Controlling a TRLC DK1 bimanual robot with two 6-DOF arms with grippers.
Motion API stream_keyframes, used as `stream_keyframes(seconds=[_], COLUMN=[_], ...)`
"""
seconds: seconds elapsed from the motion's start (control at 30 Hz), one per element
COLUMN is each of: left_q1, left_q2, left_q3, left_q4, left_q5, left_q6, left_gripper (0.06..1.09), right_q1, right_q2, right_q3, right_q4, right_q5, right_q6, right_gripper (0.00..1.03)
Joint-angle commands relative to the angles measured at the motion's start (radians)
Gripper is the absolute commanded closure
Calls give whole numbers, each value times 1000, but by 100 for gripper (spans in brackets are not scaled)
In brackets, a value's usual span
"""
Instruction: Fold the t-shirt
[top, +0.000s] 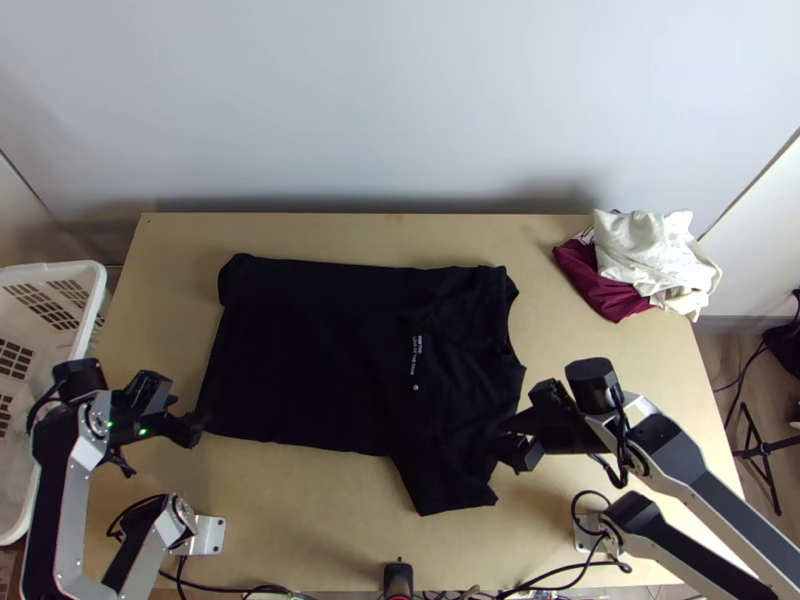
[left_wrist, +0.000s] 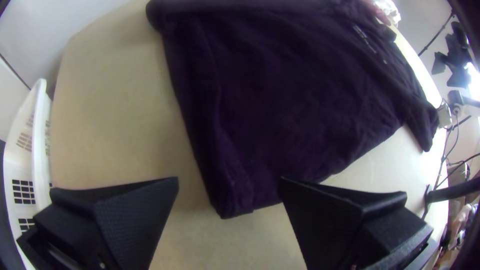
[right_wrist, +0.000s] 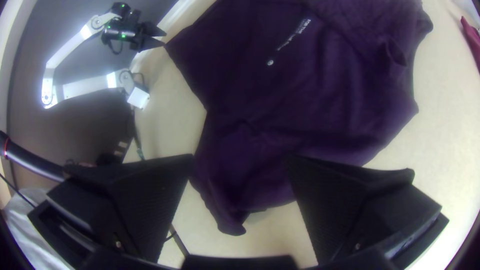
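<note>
Black left gripper (left_wrist: 229, 181) and right gripper (right_wrist: 240, 158), fingers apart, should lift the black fabric t-shirt (top: 320, 350) evenly by near hem corner (left_wrist: 231, 200) and sleeve (top: 450, 485).

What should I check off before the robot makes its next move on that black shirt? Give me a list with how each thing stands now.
1. Shirt on the table, print up: ok.
2. Near sleeve folded in: not ok, it sticks out toward the near edge.
3. Left pincer open, at the shirt's near left corner: ok.
4. Right pincer open, by the near sleeve: ok.
5. Other cloths out of the way: ok, piled at the far right corner.
6. Layers smooth underneath: cannot tell, the top of the shirt hides them.
</note>
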Motion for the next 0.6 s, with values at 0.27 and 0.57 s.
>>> stream_keyframes(seconds=[0.27, 0.57], left_q1=[77, 68], left_q2=[-36, -37], left_q3=[-54, -70], left_q4=[-96, -89], left_q5=[0, 3], left_q6=[135, 122], left_gripper=[11, 11], right_q1=[81, 188], right_q2=[-5, 1], right_q3=[-14, -111], right_q4=[-1, 25], right_q5=[0, -5], right_q6=[8, 6], right_gripper=[18, 18])
